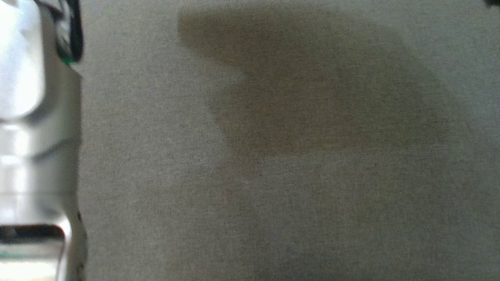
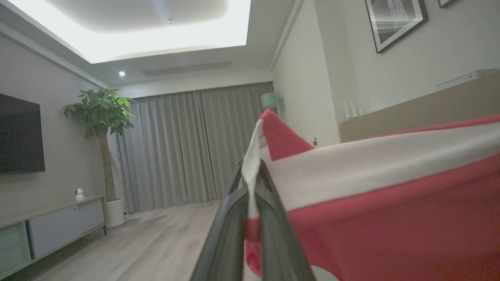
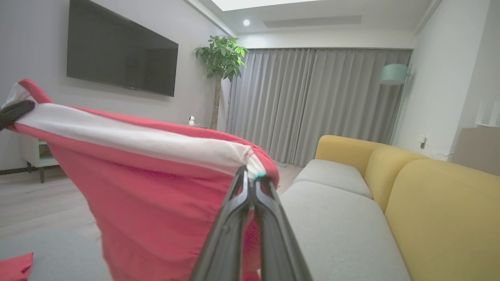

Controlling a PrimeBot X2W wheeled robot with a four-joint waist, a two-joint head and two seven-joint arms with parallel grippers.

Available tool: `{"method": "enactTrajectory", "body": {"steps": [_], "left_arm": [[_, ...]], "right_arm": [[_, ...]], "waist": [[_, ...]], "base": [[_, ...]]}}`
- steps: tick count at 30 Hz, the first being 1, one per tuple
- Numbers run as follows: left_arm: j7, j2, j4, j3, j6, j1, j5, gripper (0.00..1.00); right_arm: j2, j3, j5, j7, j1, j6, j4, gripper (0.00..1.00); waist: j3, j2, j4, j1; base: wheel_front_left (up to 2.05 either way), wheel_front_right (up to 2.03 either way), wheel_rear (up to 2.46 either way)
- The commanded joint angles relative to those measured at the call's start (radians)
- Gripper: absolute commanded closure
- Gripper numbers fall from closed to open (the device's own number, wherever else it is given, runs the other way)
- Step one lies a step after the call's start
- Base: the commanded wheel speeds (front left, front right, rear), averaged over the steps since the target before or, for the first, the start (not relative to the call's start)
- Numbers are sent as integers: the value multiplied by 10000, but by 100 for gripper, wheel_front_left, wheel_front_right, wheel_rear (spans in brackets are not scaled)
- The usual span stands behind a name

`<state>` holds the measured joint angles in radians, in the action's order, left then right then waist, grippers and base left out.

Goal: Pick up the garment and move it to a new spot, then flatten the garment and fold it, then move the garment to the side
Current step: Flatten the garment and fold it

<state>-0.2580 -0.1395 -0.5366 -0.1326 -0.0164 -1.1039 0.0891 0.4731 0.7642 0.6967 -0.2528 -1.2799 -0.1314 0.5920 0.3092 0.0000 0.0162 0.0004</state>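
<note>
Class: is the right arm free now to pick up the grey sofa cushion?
Probably not: the right tool is shut on the striped garment, stretched to the left tool; it must let go first.

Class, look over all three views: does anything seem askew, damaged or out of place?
Nothing stands out. The garment hangs stretched between the left end effector and right end effector, both shut on its white-banded edge, with no tear or spill visible.

My left gripper (image 2: 251, 168) is pinched on the white-striped edge of the red garment (image 2: 390, 222), which stretches away to the right. Beyond it I see grey curtains (image 2: 195, 148) and a potted plant (image 2: 102, 117).
</note>
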Motion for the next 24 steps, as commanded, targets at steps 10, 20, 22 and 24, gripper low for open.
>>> {"method": "enactTrajectory", "body": {"steps": [10,20,22,24], "left_arm": [[-35,462,31,1221,94,4474,980,100],[-37,878,223,1969,-93,8336,1335,100],[-37,885,288,1943,-85,8842,1451,100],[-37,888,315,1810,-55,9298,1585,100]], "right_arm": [[-332,854,101,-87,3659,7,-237,100],[-484,1452,1106,-88,7496,7,-1098,100],[-520,1400,1150,-88,8021,7,-1255,100],[-582,1262,1231,-89,8537,7,-1388,100]], "waist": [[21,0,-45,-4],[-768,0,-428,-4],[-986,0,-501,-4],[-1234,0,-560,-4]], "base": [[0,0,0],[0,0,0],[0,0,0],[0,0,0]]}}
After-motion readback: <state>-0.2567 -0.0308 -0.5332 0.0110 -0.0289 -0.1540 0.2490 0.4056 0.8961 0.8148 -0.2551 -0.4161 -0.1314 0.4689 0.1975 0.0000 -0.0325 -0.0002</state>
